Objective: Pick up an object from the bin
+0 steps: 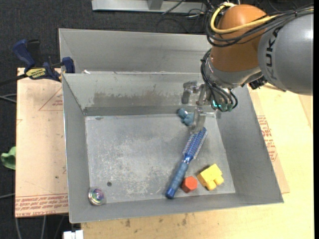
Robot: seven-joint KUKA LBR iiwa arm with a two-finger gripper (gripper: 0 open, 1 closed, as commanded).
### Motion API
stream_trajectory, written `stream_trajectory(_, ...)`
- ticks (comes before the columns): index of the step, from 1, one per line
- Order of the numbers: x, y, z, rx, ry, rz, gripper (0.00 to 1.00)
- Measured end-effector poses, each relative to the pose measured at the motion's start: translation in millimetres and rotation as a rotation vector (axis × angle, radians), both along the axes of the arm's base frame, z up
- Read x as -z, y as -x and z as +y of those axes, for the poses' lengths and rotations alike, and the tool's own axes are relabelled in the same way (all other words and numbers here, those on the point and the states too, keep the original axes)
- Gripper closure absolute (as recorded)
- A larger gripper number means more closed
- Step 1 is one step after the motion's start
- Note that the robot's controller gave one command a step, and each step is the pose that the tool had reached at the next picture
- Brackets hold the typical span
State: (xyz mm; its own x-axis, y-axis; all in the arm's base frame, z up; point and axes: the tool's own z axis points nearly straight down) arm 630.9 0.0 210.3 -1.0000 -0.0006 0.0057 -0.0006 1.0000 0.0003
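I see few things in the bin (129, 153). An orange block (189, 184) lies near the front right, touching the handle end of the brush (186, 159), and a yellow block (210, 177) sits just beside the orange one. A shiny ball (96, 195) rests well apart in the front left corner. A small blue-grey piece (185, 115) lies just beside the gripper (199, 119), on the view's left; I cannot tell whether they touch.

The gripper hangs at the back right of the floor, right over the brush's head end. I cannot tell whether it is released or clenched.

The brush lies flat on a diagonal, head toward the back wall and handle toward the front. Its head is pale blue and ribbed with rows of bristles, and its handle is smooth, glossy and a deeper blue. The yellow block is notched on one side. The bin's floor is scuffed grey metal.
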Motion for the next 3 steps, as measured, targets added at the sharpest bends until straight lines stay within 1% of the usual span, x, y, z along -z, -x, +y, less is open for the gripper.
stream_trajectory(1,141,64.1,-68,-0.290,-0.002,-0.001,0.00)
stream_trajectory(2,52,67.8,-41,-0.491,0.000,-0.015,0.00)
stream_trajectory(3,135,33.9,-65,-0.344,-0.002,-0.005,0.00)
